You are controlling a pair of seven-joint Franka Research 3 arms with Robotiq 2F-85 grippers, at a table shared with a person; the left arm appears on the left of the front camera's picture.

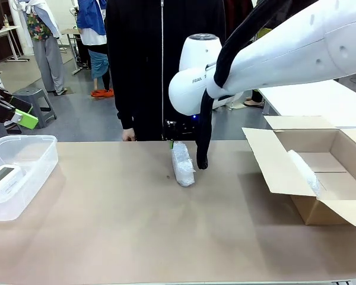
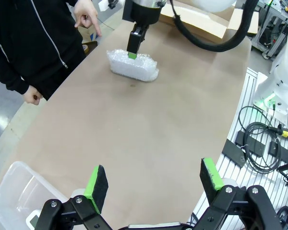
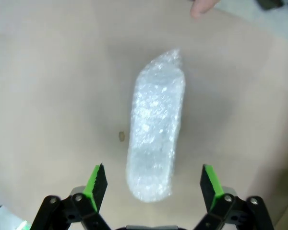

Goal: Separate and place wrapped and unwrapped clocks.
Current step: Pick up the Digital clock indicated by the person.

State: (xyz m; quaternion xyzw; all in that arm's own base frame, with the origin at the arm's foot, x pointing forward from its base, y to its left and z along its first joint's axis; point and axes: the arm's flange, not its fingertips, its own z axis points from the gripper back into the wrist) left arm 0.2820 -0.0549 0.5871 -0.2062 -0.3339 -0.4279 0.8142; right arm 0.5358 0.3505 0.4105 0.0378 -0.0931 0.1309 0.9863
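Front view, left to right. Item: clear plastic bin (image 1: 29, 155) at the table's left edge, holding a white digital clock (image 1: 1, 177) flat on its floor. Item: left gripper (image 2: 153, 184), raised near that bin, jaws wide, nothing between the pads. Item: bare brown tabletop (image 1: 107, 225), broad and unobstructed from bin to centre and along the near edge. Item: bubble-wrapped bundle (image 1: 183, 164), lying lengthwise near the far edge, in front of a person in black (image 1: 160, 59). Item: right gripper (image 3: 154, 183), poised directly above the near end of that bundle (image 3: 156, 143), jaws wide and straddling it, not touching. Item: open cardboard box (image 1: 320, 178) at the right edge, flaps spread, a second wrapped bundle (image 1: 304, 172) leaning against its left wall.
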